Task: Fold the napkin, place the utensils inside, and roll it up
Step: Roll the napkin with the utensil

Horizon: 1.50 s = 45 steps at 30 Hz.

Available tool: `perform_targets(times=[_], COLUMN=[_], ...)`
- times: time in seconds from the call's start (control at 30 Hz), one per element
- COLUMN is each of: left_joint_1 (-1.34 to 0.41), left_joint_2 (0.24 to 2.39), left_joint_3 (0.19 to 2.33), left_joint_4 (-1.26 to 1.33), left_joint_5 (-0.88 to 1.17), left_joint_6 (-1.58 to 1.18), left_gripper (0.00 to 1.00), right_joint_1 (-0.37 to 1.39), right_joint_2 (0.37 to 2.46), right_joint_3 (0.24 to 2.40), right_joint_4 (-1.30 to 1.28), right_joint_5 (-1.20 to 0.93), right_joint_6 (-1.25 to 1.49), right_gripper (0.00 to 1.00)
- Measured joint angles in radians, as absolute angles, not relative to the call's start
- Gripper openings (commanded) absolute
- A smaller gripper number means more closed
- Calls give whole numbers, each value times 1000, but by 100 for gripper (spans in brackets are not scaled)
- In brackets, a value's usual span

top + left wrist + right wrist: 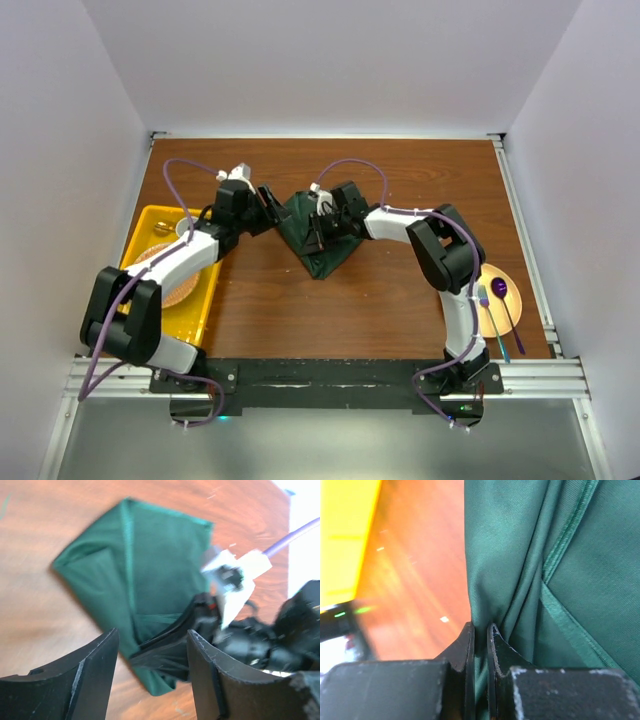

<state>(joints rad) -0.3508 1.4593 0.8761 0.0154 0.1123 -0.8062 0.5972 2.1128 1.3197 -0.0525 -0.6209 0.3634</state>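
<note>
The dark green napkin point(322, 245) lies partly folded on the wooden table, a little behind its middle. My right gripper point(480, 627) is shut on a bunched fold of the napkin point(530, 555); from above it point(321, 232) sits over the cloth's centre. My left gripper point(152, 640) is open just off the napkin's point(145, 565) left edge with nothing between its fingers; in the top view it point(270, 216) is beside the cloth. The utensils point(501, 300), a purple spoon and a teal piece, rest on an orange plate point(518, 292) at the right.
A yellow tray point(205, 300) holding a brown round dish point(178, 285) stands at the left edge. White walls close off the table on three sides. The right arm's elbow point(445, 250) rises between the napkin and the orange plate.
</note>
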Motion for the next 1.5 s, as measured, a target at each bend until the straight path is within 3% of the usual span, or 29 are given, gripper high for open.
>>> perform_targets(times=[0.27,0.63,0.87,1.07,1.17,1.3,1.5], left_joint_1=[-393,-415,-415,-419,-421,-424,-427], left_joint_2=[1605,1680,1735,1758,1762,1775,1807], left_joint_3=[838,864,893,879,863,871,923], left_joint_4=[-76,-59,2,80,110,120,88], left_joint_5=[89,60,30,-17,-28,-28,-12], left_joint_6=[-902,-974,-1023,-1024,-1004,-954,-921], left_gripper=[64,62,55,30,9,2,0], right_joint_1=[566,564,561,554,554,547,540], right_joint_2=[2174,2212,2214,2224,2226,2226,2203], right_joint_3=[1312,1361,1369,1392,1409,1449,1504], right_joint_4=[13,-50,-68,-107,-138,-218,-358], right_joint_5=[-826,-886,-893,-909,-907,-878,-756], right_joint_6=[496,489,477,447,422,364,270], right_gripper=[0,0,0,0,0,1,32])
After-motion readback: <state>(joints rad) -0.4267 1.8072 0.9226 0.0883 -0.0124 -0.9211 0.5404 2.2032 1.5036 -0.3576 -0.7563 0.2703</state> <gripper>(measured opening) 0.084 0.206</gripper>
